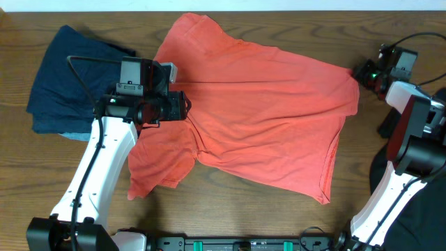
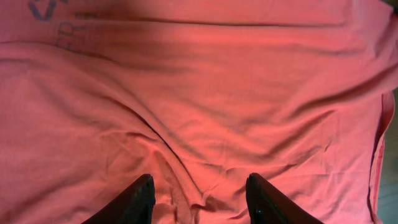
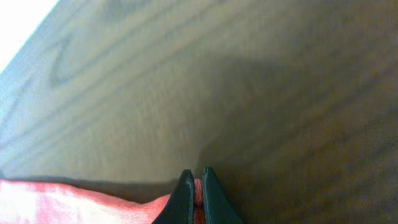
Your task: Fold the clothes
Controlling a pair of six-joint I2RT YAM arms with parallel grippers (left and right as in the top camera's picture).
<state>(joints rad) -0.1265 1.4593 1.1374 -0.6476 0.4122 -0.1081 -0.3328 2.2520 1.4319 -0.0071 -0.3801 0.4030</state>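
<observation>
A coral-red T-shirt (image 1: 265,104) lies spread on the wooden table, one sleeve toward the front left. My left gripper (image 1: 187,108) hovers over the shirt's left side. In the left wrist view this gripper (image 2: 199,190) stands open, its fingers (image 2: 140,199) on either side of a raised wrinkle of the T-shirt (image 2: 205,106), and faint lettering (image 2: 59,31) shows through the cloth. My right gripper (image 1: 357,72) is at the shirt's right corner. The right wrist view shows it (image 3: 198,174) shut on the edge of the red cloth (image 3: 74,202).
A folded navy garment (image 1: 70,77) lies at the left, behind the left arm. Black cloth (image 1: 426,222) lies at the right edge beside the right arm's base. Bare wood (image 1: 230,209) runs along the front of the table.
</observation>
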